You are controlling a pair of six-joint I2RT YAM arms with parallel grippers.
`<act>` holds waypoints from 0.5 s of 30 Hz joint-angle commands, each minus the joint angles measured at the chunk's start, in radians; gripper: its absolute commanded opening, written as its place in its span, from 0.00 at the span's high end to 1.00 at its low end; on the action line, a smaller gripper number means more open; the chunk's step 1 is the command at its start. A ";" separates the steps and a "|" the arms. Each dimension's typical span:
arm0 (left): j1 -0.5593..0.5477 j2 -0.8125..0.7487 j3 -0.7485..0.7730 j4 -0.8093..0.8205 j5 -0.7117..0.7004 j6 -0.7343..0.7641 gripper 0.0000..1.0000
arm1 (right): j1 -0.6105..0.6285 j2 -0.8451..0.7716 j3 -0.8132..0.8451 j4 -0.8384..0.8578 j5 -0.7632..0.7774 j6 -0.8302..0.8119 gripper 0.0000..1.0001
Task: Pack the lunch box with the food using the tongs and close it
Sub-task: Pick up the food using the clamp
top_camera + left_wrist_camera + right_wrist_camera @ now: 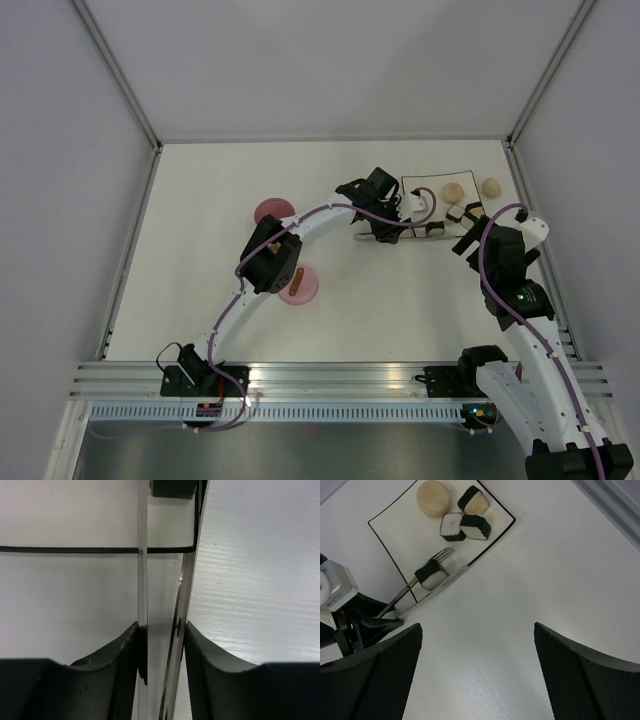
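Observation:
My left gripper point(161, 630) is shut on the tongs point(182, 590), one finger against each silver arm. In the right wrist view the tongs point(451, 577) reach to the near edge of the white plate point(395, 525), with a white-and-black cube point(431, 575) between their tips. A beige ball point(434, 498) and three more cubes point(475, 526) lie on the plate. The pink lunch box point(272, 212) stands open left of the left arm, and its lid point(298, 285) lies flat nearer the front. My right gripper point(477, 627) hangs open over bare table, holding nothing.
A second beige ball point(491, 186) lies on the table just right of the plate point(425, 185). The right arm point(510, 260) stands close to the plate's right side. A metal rail point(330, 375) runs along the near table edge, and white walls close in the other sides.

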State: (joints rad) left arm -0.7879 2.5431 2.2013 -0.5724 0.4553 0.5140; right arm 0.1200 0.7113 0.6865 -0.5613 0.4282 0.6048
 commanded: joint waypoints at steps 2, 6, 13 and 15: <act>0.022 -0.040 -0.052 0.078 0.011 -0.049 0.61 | -0.003 -0.019 0.010 -0.011 0.027 0.001 0.02; 0.036 -0.109 -0.156 0.179 0.019 -0.074 0.71 | -0.003 -0.021 0.015 -0.015 0.026 0.010 0.02; 0.068 -0.225 -0.298 0.316 0.063 -0.124 0.82 | -0.003 -0.021 0.038 -0.038 0.027 0.020 0.02; 0.073 -0.251 -0.324 0.336 0.080 -0.138 0.83 | -0.003 -0.026 0.051 -0.049 0.038 0.020 0.02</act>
State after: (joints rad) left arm -0.7403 2.3962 1.9007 -0.3500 0.5121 0.4419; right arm 0.1204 0.6979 0.6888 -0.5900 0.4290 0.6136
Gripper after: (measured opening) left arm 0.371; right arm 0.979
